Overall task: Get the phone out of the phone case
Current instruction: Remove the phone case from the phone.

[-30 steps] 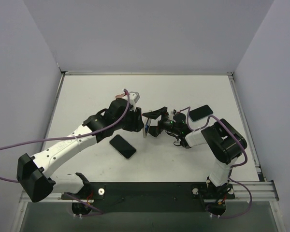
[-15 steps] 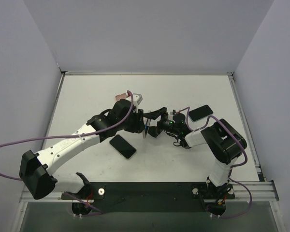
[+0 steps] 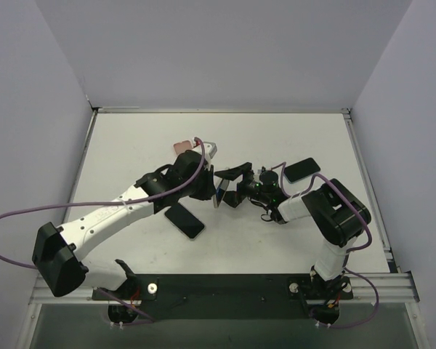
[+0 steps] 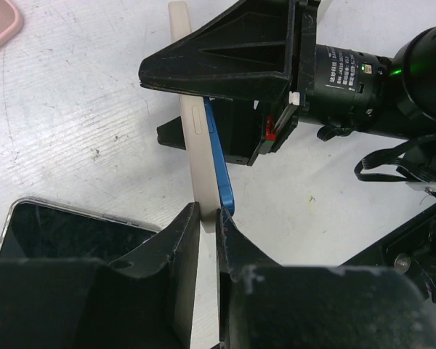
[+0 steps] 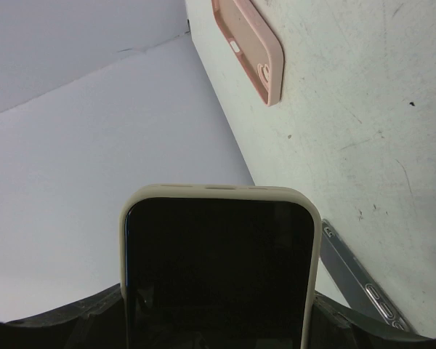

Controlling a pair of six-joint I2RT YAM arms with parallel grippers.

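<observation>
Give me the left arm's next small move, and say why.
Probably peel: draw the left pincer slowly away from the right pincer, pulling the cream rubbery phone case off. Its fingers pinch the case's lip, the blue-edged phone seems to be parting from it there, and the right pincer clamps the phone on edge.

phone case (image 4: pixel 193 138) stands right of loose phone (image 4: pixel 65 233).
</observation>
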